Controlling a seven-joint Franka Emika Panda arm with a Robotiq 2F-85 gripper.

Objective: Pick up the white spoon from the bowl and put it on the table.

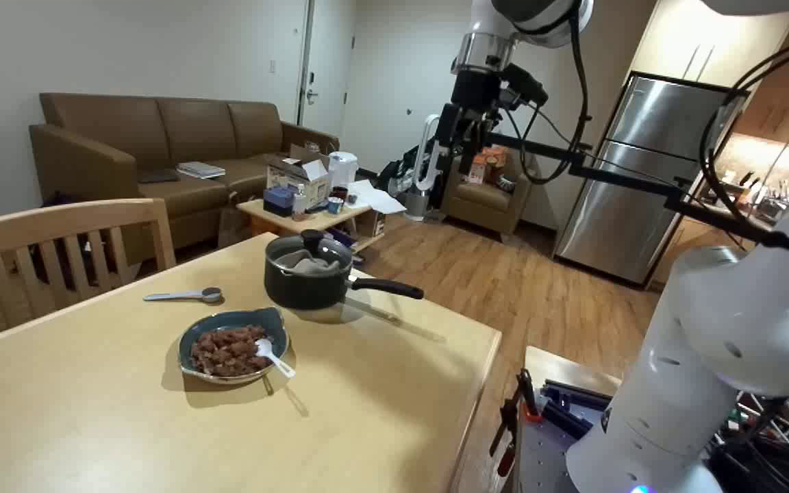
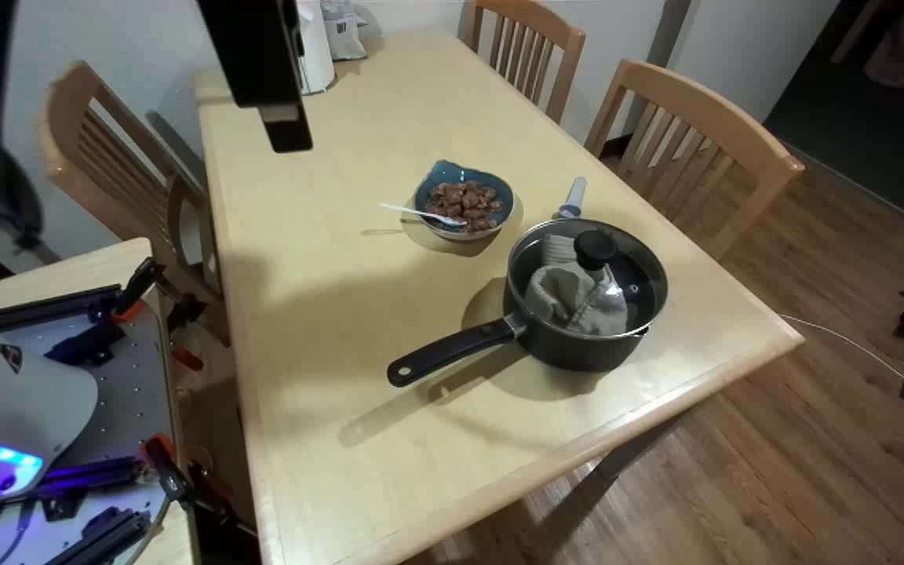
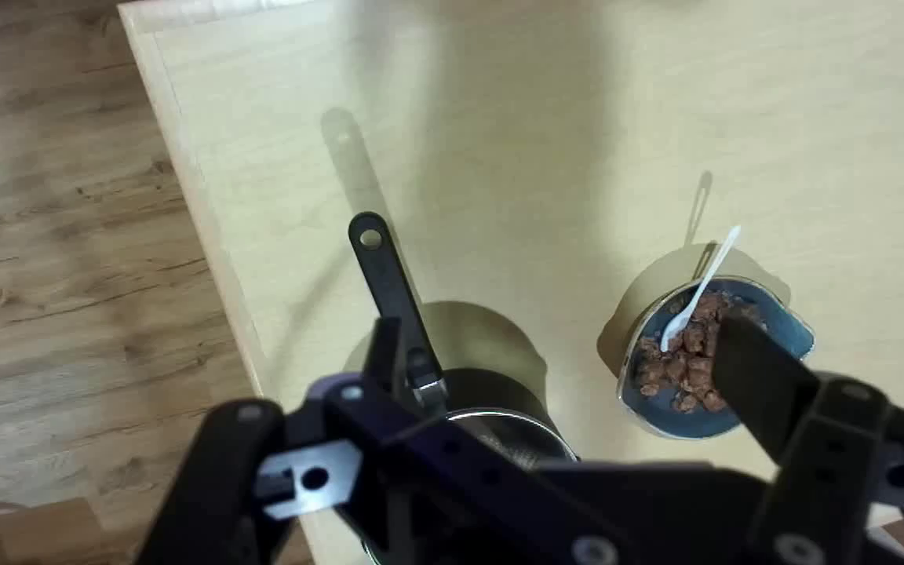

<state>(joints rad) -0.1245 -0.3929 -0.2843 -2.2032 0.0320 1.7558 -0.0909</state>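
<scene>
Over there on the pale table (image 1: 93, 418), a white spoon (image 1: 277, 359) leans in a bowl (image 1: 231, 319) of brown chunks (image 1: 220, 352), handle jutting past the rim, a lidded black pot (image 1: 302, 291) near it, the robot's gripper (image 3: 562, 345) hanging high, well apart, fingers (image 3: 762, 377) spread wide.

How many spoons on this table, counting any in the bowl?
2: the white spoon in the bowl and the grey spoon on the table near the pot. Others could be hidden inside the pot.
</scene>
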